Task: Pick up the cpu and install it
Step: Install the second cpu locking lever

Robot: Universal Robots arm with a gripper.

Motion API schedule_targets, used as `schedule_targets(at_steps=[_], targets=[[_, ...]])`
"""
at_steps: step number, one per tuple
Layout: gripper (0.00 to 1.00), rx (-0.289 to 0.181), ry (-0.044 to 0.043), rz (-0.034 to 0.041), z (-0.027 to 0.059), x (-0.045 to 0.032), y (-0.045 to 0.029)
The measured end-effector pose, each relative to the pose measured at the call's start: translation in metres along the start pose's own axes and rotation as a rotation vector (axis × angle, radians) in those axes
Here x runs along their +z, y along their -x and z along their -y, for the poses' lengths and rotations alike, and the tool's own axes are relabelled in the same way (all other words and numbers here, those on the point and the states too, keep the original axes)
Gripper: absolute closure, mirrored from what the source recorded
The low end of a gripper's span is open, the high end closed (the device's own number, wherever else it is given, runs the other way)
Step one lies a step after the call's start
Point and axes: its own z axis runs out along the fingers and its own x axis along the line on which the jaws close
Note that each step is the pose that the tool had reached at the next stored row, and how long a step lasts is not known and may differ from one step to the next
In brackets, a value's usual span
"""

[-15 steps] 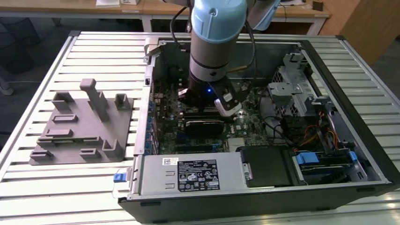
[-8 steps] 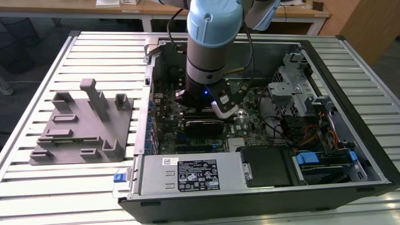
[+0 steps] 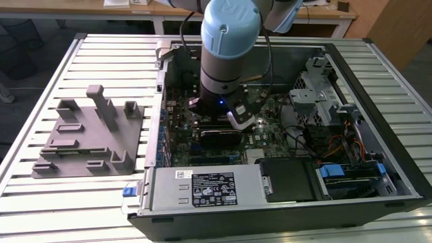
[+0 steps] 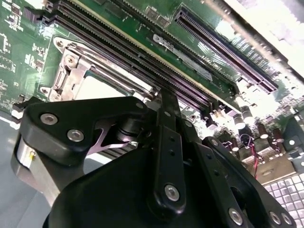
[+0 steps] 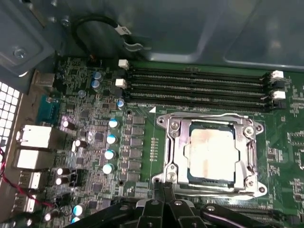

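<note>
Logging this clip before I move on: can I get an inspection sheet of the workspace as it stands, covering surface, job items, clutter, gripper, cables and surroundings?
Surface: slatted metal table carrying an open computer case.
Job's things: the cpu lies flat inside the socket frame on the motherboard; nothing grips it.
Clutter: grey plastic holder with upright posts, on the table at the exterior view's left of the case.
Gripper: gripper sits low over the motherboard, beside the socket; fingertips look closed together, holding nothing.
Cables: black cable loop near the case wall; coloured wire bundle by the drive bays.
Surroundings: wooden desks behind the table.
</note>
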Motion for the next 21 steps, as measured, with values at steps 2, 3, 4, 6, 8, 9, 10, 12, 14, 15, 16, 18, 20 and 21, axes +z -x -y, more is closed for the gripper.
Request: schedule_targets(at_steps=[2,3,4,6,8,9,10,12,14,15,16,18,20,21], targets=[[0.89,0.000,0.0062,0.0004,0.0004,0.0015,-0.0010],[0.89,0.000,0.0101,0.0005,0.0005,0.0020,-0.0019],[0.89,0.000,0.0142,0.0007,0.0005,0.0024,-0.0027],[0.89,0.000,0.0206,0.0011,0.0005,0.0028,-0.0044],[0.89,-0.001,0.0238,0.0012,0.0004,0.0028,-0.0048],[0.89,-0.001,0.0245,0.0012,0.0003,0.0029,-0.0048],[0.89,-0.001,0.0249,0.0014,0.0004,0.0032,-0.0048],[0.89,-0.001,0.0250,0.0014,0.0006,0.0041,-0.0048],[0.89,-0.001,0.0247,0.0012,0.0008,0.0046,-0.0048],[0.89,-0.001,0.0247,0.0012,0.0008,0.0046,-0.0048],[0.89,-0.001,0.0248,0.0012,0.0008,0.0047,-0.0048],[0.89,-0.001,0.0249,0.0013,0.0004,0.0035,-0.0048],[0.89,-0.001,0.0258,0.0018,-0.0007,0.0000,-0.0047],[0.89,-0.001,0.0252,0.0015,-0.0013,-0.0027,-0.0048]])
